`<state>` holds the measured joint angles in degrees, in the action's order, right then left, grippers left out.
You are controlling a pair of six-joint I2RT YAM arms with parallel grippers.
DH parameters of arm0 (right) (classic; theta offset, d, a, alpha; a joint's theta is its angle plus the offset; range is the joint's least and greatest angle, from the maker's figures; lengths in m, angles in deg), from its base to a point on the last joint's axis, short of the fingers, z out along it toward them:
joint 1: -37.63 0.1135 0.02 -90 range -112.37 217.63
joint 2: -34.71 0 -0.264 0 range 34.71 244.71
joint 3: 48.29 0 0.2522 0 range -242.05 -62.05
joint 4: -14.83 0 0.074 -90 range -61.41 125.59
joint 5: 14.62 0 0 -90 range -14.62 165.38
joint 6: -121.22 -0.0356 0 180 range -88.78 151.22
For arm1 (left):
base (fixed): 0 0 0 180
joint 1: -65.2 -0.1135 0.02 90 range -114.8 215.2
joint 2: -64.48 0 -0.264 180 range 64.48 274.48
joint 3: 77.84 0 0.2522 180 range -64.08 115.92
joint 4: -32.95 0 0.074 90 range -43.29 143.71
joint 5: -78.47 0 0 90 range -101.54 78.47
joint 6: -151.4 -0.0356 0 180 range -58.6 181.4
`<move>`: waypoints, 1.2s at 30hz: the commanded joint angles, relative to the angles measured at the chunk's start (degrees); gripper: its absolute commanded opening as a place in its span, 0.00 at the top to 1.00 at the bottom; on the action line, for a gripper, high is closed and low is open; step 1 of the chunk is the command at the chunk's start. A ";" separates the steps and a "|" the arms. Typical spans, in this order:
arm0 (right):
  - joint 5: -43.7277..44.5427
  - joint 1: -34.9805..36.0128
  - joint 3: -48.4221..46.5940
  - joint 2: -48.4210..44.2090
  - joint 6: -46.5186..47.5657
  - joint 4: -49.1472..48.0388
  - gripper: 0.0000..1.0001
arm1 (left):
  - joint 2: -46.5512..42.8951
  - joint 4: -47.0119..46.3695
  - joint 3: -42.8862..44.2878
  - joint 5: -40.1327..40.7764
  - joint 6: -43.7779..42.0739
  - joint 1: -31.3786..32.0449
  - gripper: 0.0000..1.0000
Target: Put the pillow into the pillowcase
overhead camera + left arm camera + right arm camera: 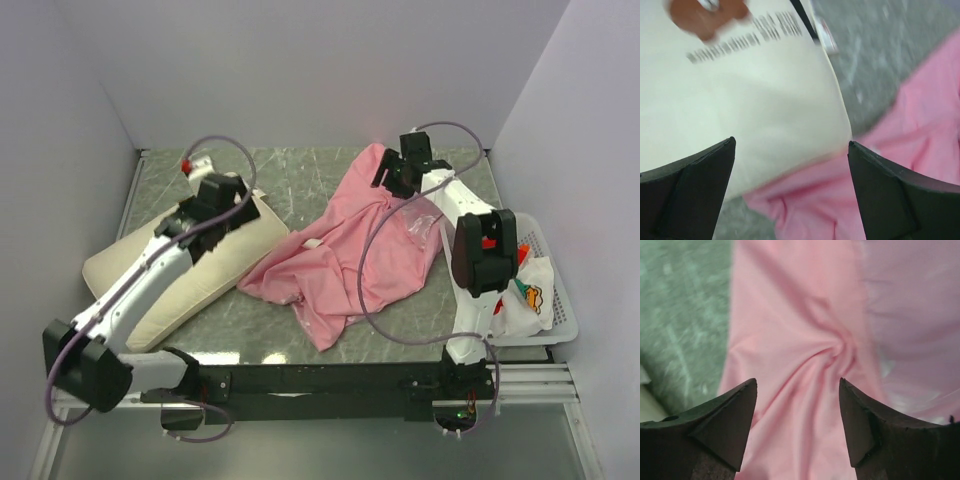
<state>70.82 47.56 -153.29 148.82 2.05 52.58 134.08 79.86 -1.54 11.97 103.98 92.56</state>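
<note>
A white basket (558, 285) with a printed cloth (526, 306) sits at the green table's (300, 190) right edge.

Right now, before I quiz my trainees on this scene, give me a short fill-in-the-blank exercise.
1. Seen from above, the pillow lies to the ___ of the pillowcase.
2. The pillowcase is ___ in colour.
3. The left claw and the right claw are both ___.
4. The white cloth lies in the ___.
Missing words: left; pink; open; basket.
</note>
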 commanded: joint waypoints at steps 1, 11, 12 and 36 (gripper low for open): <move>-0.54 5.88 2.99 -8.27 3.33 -4.03 0.23 | 13.57 1.75 14.13 10.06 -2.59 -6.42 0.01; 1.38 17.91 24.07 -24.35 2.72 -10.98 0.17 | 45.79 7.02 37.13 -0.47 -7.08 -9.25 0.00; 1.48 18.45 25.22 -25.41 2.71 -11.24 0.17 | 46.93 6.06 35.65 -0.65 -6.91 -9.16 0.01; 8.16 37.16 42.11 -43.79 6.31 -13.62 0.14 | 28.24 1.66 37.40 -6.45 -15.00 -11.62 0.99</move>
<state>75.06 80.54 -111.37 106.66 6.88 41.45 171.00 84.43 34.33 8.32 89.12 81.85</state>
